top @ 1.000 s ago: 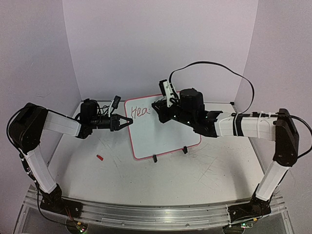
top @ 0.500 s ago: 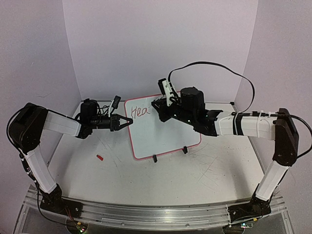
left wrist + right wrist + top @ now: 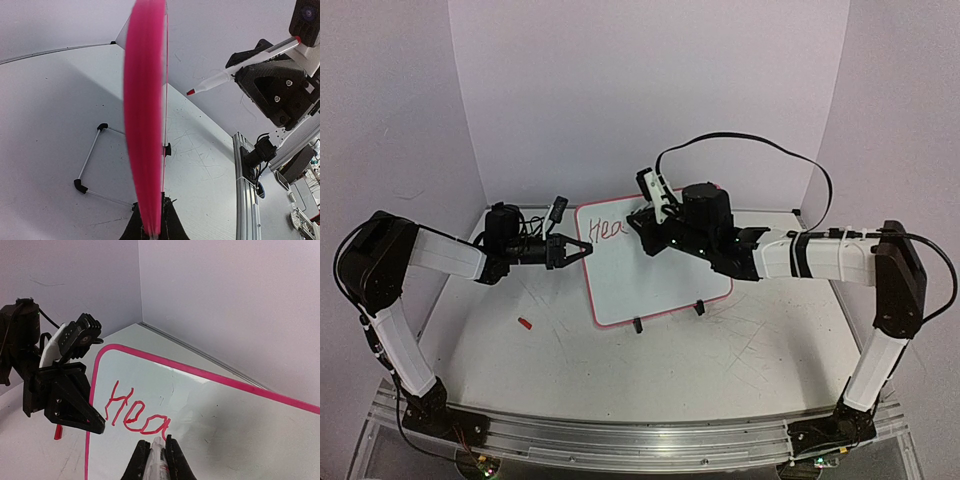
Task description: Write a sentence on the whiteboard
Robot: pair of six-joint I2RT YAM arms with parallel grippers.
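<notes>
Over the white table [image 3: 720, 370], left tool [image 3: 577, 247] grips the whiteboard [image 3: 655, 285], right tool [image 3: 158, 446] a marker [image 3: 240, 70].

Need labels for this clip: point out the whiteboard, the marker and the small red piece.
whiteboard [image 3: 655, 285], top view, bare white face.
marker [image 3: 215, 80], left wrist view, white barrel behind red tip.
small red piece [image 3: 524, 323], top view, its middle.

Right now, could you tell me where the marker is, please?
The marker is upper right in the left wrist view, clamped in the right gripper, its red tip close to the written face of the whiteboard.
</notes>
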